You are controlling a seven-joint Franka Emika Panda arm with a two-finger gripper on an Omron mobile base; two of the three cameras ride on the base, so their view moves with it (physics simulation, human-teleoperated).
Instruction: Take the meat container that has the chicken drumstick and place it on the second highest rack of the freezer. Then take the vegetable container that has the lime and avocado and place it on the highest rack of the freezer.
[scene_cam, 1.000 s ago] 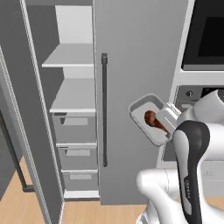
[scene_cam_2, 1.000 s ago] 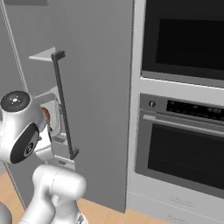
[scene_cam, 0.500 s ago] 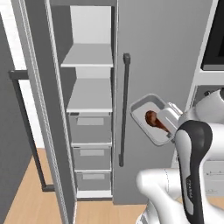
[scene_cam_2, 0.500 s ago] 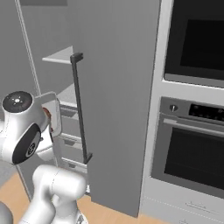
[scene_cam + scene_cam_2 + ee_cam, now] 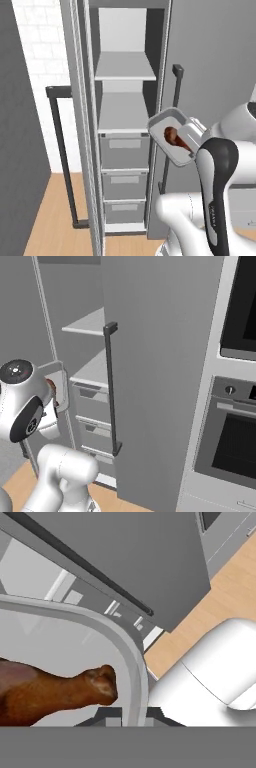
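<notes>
Left base view: gripper (image 5: 189, 141) is clamped shut on the near-right rim of the meat container (image 5: 170, 135), carried in the air, tilted, open face toward the camera. Chicken drumstick (image 5: 173, 136) lies inside it, against the lower wall.

Freezer (image 5: 125, 120) is open, door swung out to the left. Container hangs in front of the right door panel, just right of the open bay. Second highest rack (image 5: 123, 114) lies left of and beyond the container, at about its height or a little above; highest rack (image 5: 124, 66) is clearly above. Both look bare. My read: the coming move is leftward and inward, with the tray levelled first; its long axis runs diagonally now, so I'd guess it needs turning to go between the side walls. Risk: clipping the right edge of the bay.

Right base view: arm's wrist blocks most of the load; a strip of container rim and a bit of reddish meat show beside it, plus the dark bar handle (image 5: 111, 390) and the oven column (image 5: 235, 406) to the right. Rack depth is hard to read here.

Hand view: drumstick's narrow end (image 5: 97, 684) sits near the curved rim, close to the grip. Fingertips themselves aren't clear here.
</notes>
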